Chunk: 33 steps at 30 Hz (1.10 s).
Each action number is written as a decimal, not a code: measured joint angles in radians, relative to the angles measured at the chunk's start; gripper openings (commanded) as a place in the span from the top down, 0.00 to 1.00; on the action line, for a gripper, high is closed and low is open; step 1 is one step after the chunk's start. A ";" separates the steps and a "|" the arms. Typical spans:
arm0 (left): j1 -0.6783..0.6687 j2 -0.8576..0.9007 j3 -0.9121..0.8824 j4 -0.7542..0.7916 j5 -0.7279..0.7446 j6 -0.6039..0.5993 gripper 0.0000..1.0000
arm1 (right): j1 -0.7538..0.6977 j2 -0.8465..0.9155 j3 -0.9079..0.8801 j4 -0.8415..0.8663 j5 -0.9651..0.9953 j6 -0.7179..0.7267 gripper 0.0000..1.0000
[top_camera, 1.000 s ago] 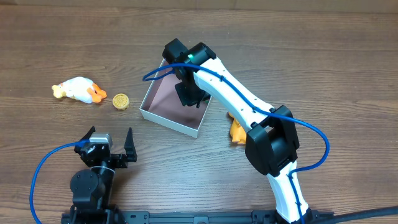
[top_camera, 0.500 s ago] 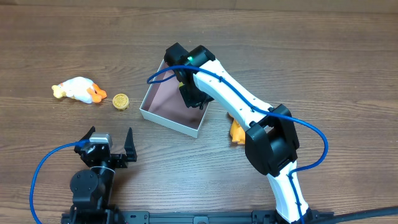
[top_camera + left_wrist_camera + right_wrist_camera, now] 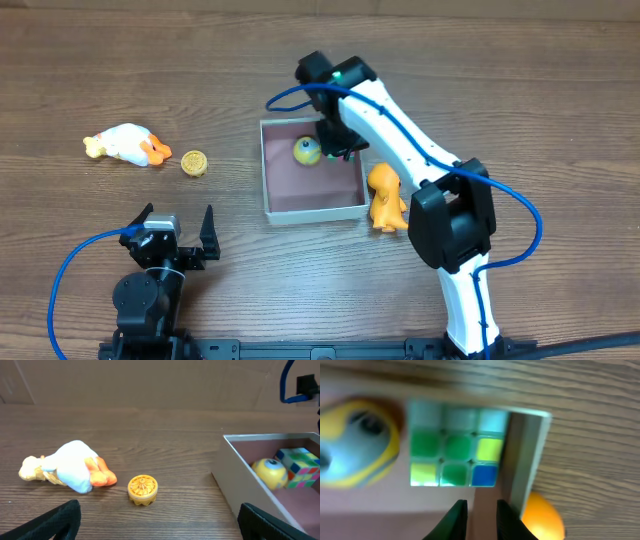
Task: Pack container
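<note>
The container [image 3: 312, 212], a shallow white-walled box with a pink floor, lies mid-table. A yellow ball [image 3: 307, 151] rests in its far part. In the left wrist view the ball [image 3: 270, 472] sits beside a colour cube [image 3: 300, 465]. My right gripper [image 3: 335, 140] hangs inside the container's far right corner. In the right wrist view its jaws [image 3: 481, 510] stand a narrow gap apart over bare floor, nothing between them, just left of the container wall [image 3: 525, 465], with the cube [image 3: 455, 445] ahead. My left gripper [image 3: 177, 232] rests wide open near the front left edge.
An orange toy [image 3: 385, 197] lies against the container's right wall outside. A white duck-like toy [image 3: 125, 145] and a small yellow round piece [image 3: 194, 163] lie on the table to the left; the left wrist view shows both, the duck [image 3: 70, 467] and the piece [image 3: 142, 490].
The container has swung round and slid right, up against the orange toy. The right gripper moved right with it, uncovering the yellow ball. The left arm stayed still.
</note>
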 measured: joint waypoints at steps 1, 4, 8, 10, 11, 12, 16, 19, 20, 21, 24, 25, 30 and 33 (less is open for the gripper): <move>0.000 0.000 0.000 0.000 0.000 0.000 0.00 | -0.012 0.000 0.000 0.003 0.002 0.000 0.77; 0.000 0.000 0.000 0.000 0.000 0.000 0.00 | -0.013 0.000 0.000 0.017 0.003 -0.013 0.74; 0.000 0.000 0.000 0.000 0.000 0.000 0.00 | -0.005 0.000 0.000 0.036 0.002 -0.026 0.71; 0.000 0.000 0.000 0.000 0.000 0.000 0.00 | 0.003 0.000 0.000 0.047 -0.007 -0.035 0.71; 0.000 0.000 0.000 0.000 0.000 0.000 0.00 | 0.008 0.000 0.000 0.052 -0.013 -0.039 0.71; 0.000 0.000 0.000 0.000 0.000 0.000 0.00 | 0.014 0.000 0.000 0.056 -0.018 -0.042 0.71; 0.000 0.000 0.000 0.000 0.000 0.000 0.00 | 0.042 0.000 0.000 0.065 -0.045 -0.045 0.71; 0.000 0.000 0.000 0.000 0.000 0.000 0.00 | 0.076 0.000 0.000 0.071 -0.066 -0.045 0.71; 0.000 0.000 0.000 0.000 0.000 0.000 0.00 | 0.089 0.000 0.000 0.072 -0.071 -0.045 0.71; 0.000 0.000 0.000 0.000 0.000 0.000 0.00 | 0.102 0.000 0.000 0.071 -0.077 -0.046 0.71; 0.000 0.000 0.000 0.000 0.000 0.000 0.00 | 0.141 0.000 0.000 0.075 -0.092 -0.046 0.71; 0.000 0.000 0.000 0.000 0.000 0.000 0.00 | 0.154 0.000 0.000 0.077 -0.095 -0.046 0.71; 0.000 0.000 0.000 0.000 0.000 0.000 0.00 | 0.198 0.000 0.000 0.086 -0.105 -0.046 0.71; 0.000 0.000 0.000 0.000 0.000 0.000 0.00 | 0.210 0.000 0.000 0.088 -0.111 -0.045 0.71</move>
